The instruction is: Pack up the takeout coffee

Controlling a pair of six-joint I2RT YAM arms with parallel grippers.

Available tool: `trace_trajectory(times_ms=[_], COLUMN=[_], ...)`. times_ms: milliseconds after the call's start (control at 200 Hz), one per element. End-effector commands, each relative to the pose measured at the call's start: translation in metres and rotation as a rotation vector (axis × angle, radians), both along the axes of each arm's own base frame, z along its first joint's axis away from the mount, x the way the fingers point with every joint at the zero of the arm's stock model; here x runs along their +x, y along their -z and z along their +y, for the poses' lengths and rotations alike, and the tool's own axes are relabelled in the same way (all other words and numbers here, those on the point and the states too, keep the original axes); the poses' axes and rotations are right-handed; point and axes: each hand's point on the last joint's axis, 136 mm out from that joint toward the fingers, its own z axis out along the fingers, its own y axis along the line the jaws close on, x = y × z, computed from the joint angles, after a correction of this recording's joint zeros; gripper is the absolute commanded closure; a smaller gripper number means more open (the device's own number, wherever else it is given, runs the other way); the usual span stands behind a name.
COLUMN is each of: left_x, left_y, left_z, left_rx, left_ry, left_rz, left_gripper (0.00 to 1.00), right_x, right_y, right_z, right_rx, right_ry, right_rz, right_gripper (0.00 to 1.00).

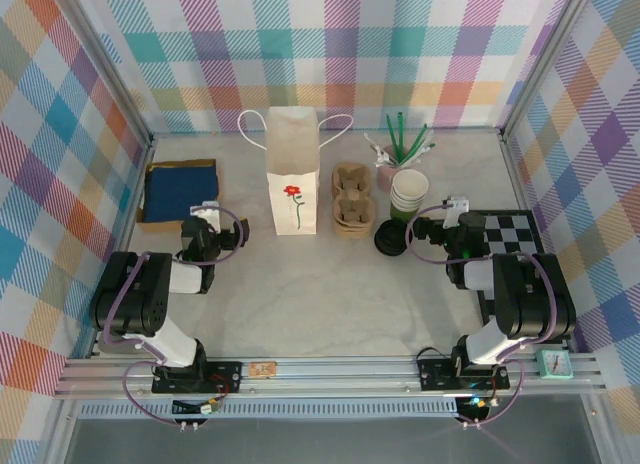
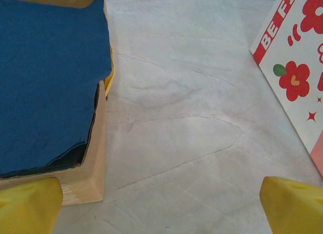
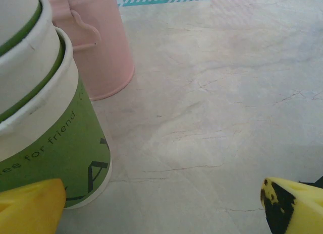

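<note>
Two grippers, both spread wide with nothing between the fingers: left gripper (image 2: 161,211) low over the table (image 2: 192,143), beside the blue cloth (image 2: 45,77); right gripper (image 3: 161,214) low, facing the stack of lidless cups (image 3: 45,138) and the pink bucket (image 3: 98,47).

Takeout coffee (image 1: 392,239): the top view shows a black round lid on the table just on the near side of the stack, right of the cup carrier (image 1: 351,199) and close to the right gripper. There is no cup under the lid.

Step in hand, as judged: reach and grasp with the right arm.
- Your right wrist camera is aimed at the stack, not the black lid. Swing left and toward the near side until the black lid sits between the fingers.
- Grip the lid by its rim; there is no cup below it.
- Squeeze lightly.
- Watch the stack alongside, since a wide approach could topple it.

Orientation, as judged: the lid faces straight up at the overhead camera, so it lies flat. Keep it that way through the carry.

White paper bag (image 1: 293,174) stands upright, mouth up, well left of the cups. Lower the cup in from above.
</note>
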Motion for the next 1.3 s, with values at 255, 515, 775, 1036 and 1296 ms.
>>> trace_trajectory(times_ms=[255, 515, 775, 1036, 1296], left_x=[0.006, 0.006, 0.006, 0.006, 0.009], left_y=[-0.011, -0.01, -0.011, -0.01, -0.032], left_z=[-0.001, 0.0, -0.001, 0.0, 0.021], left_rx=[-0.006, -0.006, -0.006, -0.005, 0.036], left_ry=[-0.005, -0.006, -0.005, -0.006, -0.165], left_rz=[-0.026, -0.024, -0.025, -0.024, 0.022], left_gripper=[0.0, 0.0, 0.0, 0.0, 0.0], right_x=[0.005, 0.005, 0.005, 0.005, -0.004], right_y=[-0.012, -0.012, -0.011, -0.012, -0.043], right_z=[0.001, 0.001, 0.001, 0.001, 0.01], right_rx=[0.003, 0.003, 0.003, 0.003, -0.002], right_ry=[-0.007, -0.007, -0.007, -0.007, -0.061], right_rz=[-0.031, -0.03, -0.03, -0.03, -0.027], right_gripper=[0.01, 0.01, 0.01, 0.01, 0.01])
